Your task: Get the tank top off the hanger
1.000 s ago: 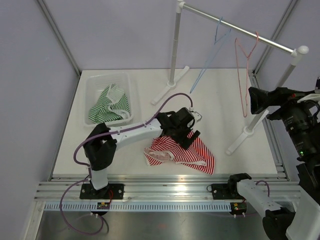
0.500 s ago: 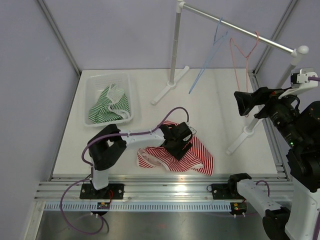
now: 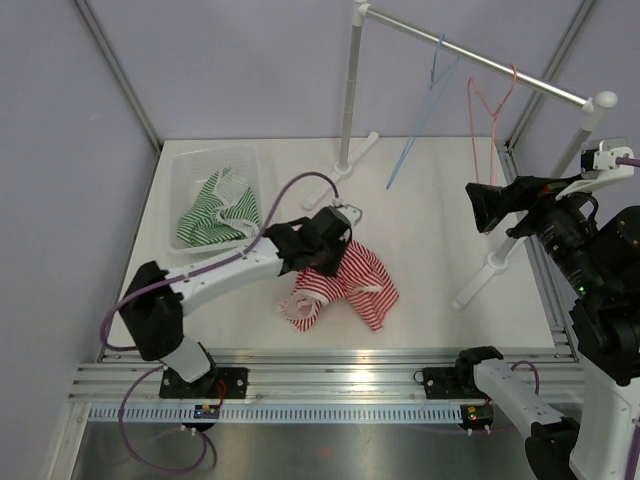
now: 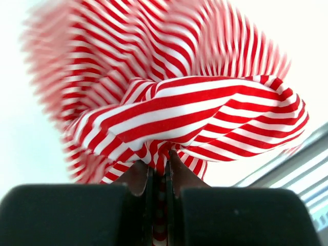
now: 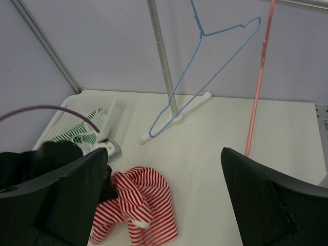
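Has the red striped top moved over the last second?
Yes. The top has shifted left, toward the bin, bunched in the shut left gripper.

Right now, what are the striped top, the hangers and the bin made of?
Striped top: soft, matte knit fabric, probably; it bunches in folds. Blue hanger and pink hanger: thin coloured wire, perhaps coated metal. Bin: white plastic, seemingly, with slotted walls.

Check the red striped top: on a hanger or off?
Off. The top is bunched in the shut left pincer; the blue hanger and pink hanger hang bare.
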`<state>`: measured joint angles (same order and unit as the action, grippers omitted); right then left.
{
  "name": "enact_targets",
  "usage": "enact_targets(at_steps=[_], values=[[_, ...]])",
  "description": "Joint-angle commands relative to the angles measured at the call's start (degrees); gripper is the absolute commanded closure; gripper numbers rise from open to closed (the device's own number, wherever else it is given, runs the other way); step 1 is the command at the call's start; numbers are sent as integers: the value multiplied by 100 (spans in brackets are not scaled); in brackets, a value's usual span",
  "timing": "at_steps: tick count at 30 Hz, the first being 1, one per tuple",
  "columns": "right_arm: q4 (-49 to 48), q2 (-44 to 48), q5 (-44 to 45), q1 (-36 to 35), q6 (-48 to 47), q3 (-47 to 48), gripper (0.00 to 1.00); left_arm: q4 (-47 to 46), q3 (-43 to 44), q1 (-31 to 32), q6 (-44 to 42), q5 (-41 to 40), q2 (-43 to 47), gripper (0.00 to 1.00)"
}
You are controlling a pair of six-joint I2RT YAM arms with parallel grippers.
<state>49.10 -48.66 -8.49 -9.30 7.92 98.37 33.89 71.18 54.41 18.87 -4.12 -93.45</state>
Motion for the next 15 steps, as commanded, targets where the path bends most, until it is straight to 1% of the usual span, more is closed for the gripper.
enact_targets(at_steps=[1,3,4,6,7,8,9,11,15], values=[[-278,33,93,25,-27,-2,1,249,719,-535,82,-1063,1054,100],[-278,-3,120,25,-45,33,1,600,1054,-747,64,-1449,1206,100],[-278,-20,128,25,-63,42,1,732,1413,-965,3,-1573,1258,100],[-322,-55,146,25,-107,86,1,1092,1854,-1213,-102,-1828,1259,100],[-348,-73,146,16,-124,86,0,1233,2073,-1475,-138,-1847,1224,100],[-392,-99,146,16,-133,112,1,1452,2554,-1617,-164,-1847,1119,100],[-419,-125,137,16,-142,130,0,1532,2759,-1870,-226,-1838,1075,100],[-428,-213,111,16,-168,191,1,1690,3285,-2118,-235,-1847,987,100],[-542,-389,-21,16,-212,306,0,1779,3929,-2794,-86,-1724,750,100]])
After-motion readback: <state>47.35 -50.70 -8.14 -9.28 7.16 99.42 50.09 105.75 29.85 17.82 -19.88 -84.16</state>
